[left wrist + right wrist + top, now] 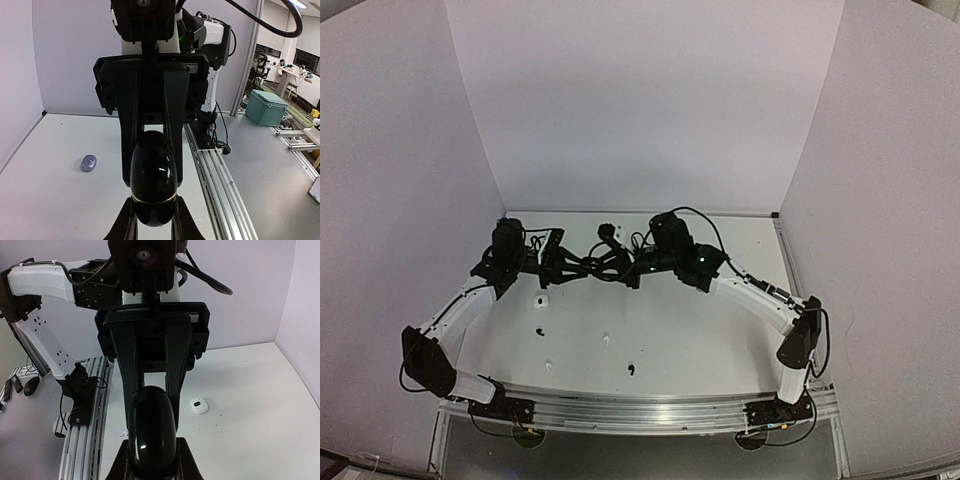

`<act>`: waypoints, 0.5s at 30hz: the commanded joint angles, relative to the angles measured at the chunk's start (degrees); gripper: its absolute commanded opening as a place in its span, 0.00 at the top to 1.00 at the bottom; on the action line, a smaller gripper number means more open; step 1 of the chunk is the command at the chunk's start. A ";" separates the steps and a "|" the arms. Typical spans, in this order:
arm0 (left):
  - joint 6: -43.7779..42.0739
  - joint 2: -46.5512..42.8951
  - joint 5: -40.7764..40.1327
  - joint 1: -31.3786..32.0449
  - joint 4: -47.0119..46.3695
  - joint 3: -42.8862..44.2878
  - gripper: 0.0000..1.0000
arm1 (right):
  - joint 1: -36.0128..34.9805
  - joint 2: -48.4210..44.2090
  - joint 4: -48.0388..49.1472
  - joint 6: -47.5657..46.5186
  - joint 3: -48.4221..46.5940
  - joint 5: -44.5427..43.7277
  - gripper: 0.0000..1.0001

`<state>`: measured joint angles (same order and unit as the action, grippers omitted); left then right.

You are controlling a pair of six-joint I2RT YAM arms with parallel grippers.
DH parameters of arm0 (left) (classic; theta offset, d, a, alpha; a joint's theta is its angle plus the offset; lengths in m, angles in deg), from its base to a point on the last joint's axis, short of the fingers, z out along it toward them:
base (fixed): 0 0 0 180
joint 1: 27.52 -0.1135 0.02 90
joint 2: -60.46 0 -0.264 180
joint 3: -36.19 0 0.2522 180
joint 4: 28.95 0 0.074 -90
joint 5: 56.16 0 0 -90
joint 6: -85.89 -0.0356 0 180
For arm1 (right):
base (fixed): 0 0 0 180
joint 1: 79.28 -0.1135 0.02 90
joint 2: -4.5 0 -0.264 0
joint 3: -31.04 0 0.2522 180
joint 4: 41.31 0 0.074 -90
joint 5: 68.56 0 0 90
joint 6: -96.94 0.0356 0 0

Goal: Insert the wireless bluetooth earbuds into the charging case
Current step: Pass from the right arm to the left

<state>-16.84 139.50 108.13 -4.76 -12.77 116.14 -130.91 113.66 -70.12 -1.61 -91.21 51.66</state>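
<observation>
Left hand (pixel 152 222) and right hand (pixel 152 465) are both clamped on the black charging case (pixel 152 172), held between them above the rear of the bench (pixel 710 330); the case seam appears shut; the earbuds (pixel 538 331) lie scattered on the bench, well apart from the case; judged progress: none inserted; opening and all insertions remain.

Straight ahead of your left gripper (pixel 153 217), the right gripper (pixel 152 460) stands nose to nose with it. Both are clamped on the black charging case (pixel 152 175), so neither can go forward. Beneath them the table (pixel 45 200) lies open. A small grey piece (pixel 88 163) and a small white piece (pixel 199 405) sit off to the side, well apart from the fingers.
</observation>
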 commanded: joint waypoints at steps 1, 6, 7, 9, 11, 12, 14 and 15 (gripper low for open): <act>-0.45 -0.20 1.90 0.64 -2.17 1.41 0.88 | -0.12 1.50 1.32 -0.11 -1.56 -2.27 1.00; -0.45 -0.53 1.94 0.63 -2.18 1.22 1.00 | -0.01 1.93 1.28 -0.24 -0.87 -2.87 1.00; -0.46 -0.66 1.91 0.63 -2.22 1.18 1.00 | -0.05 2.00 1.27 -0.27 -0.75 -2.86 1.00; -0.52 -0.87 1.78 0.63 -2.20 1.04 1.00 | -0.06 2.16 1.26 -0.25 -0.63 -2.68 1.00; -0.57 -1.00 1.20 0.61 -1.98 0.85 1.00 | -0.10 2.18 1.35 0.39 -0.66 -2.63 0.99; -0.54 -1.07 0.73 0.55 -1.75 0.76 1.00 | -0.06 2.12 1.39 0.90 -0.74 -2.86 0.98; -0.68 -1.20 -0.29 0.54 -0.65 0.61 1.00 | -0.04 1.76 1.36 1.81 -0.91 -3.31 0.72; -1.14 -1.27 -0.63 0.54 0.18 0.62 1.00 | -0.04 1.38 1.37 2.23 -0.93 -3.69 0.59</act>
<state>-17.17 139.52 107.20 -5.05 -12.58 116.14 -130.91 114.03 -69.54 -1.16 -91.21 51.25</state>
